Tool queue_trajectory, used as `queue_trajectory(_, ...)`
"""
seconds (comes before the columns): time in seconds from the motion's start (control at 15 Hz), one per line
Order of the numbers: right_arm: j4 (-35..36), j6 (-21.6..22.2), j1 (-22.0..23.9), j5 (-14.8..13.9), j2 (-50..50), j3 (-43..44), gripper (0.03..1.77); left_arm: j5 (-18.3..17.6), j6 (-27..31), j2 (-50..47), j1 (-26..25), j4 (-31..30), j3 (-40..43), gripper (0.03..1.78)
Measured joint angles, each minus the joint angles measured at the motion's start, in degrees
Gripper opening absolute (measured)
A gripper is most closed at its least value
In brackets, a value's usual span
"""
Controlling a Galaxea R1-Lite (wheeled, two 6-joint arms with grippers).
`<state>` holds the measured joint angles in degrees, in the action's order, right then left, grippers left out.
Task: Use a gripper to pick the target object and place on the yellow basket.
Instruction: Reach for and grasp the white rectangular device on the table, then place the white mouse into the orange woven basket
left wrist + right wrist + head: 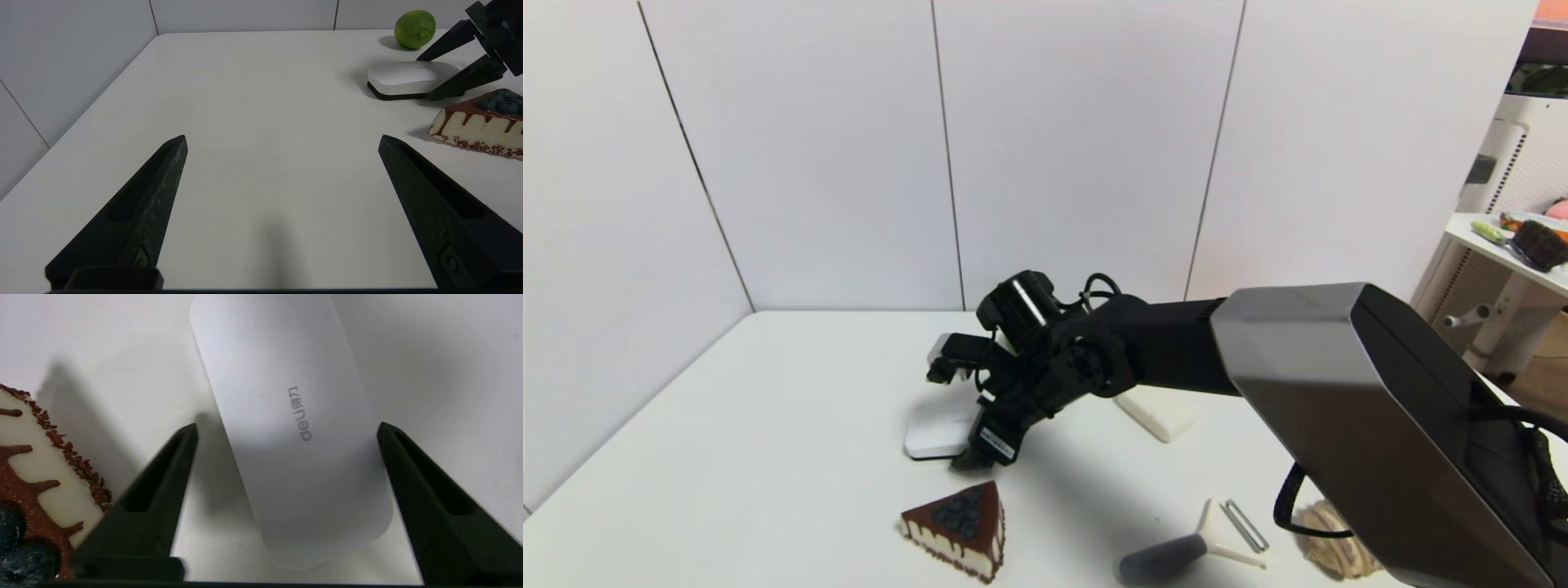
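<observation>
Fingers point(171, 490) of right gripper point(286, 473) spread, straddling target object point(286, 428) on white desk point(768, 457). Left gripper point(282, 179) fingers also apart. Yellow basket point(1339, 547) at desk's 4 o'clock, contents hidden by arm.

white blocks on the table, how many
2: the flat white device between the open right end effector's fingers, behind the cake slice, and a cream bar right of that arm. Others may be hidden.

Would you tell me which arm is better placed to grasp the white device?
Right: the right gripper is open astride the white device; the left gripper is over bare table.
</observation>
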<state>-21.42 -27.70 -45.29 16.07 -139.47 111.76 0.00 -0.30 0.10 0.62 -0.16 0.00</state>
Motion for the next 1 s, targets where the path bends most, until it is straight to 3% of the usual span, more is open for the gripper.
queue_trajectory(0.2, -0.84, 0.37, 0.01, -0.06, -0.11, 0.00, 1.02, 0.00, -0.02, 0.00, 0.00, 0.00, 0.00, 1.69)
queue_trajectory(1.0, -2.74, -0.17, 1.17, 0.24, 4.22, -0.52, 0.98, 0.00, 0.00, 0.00, 0.00, 0.00, 0.00, 1.69)
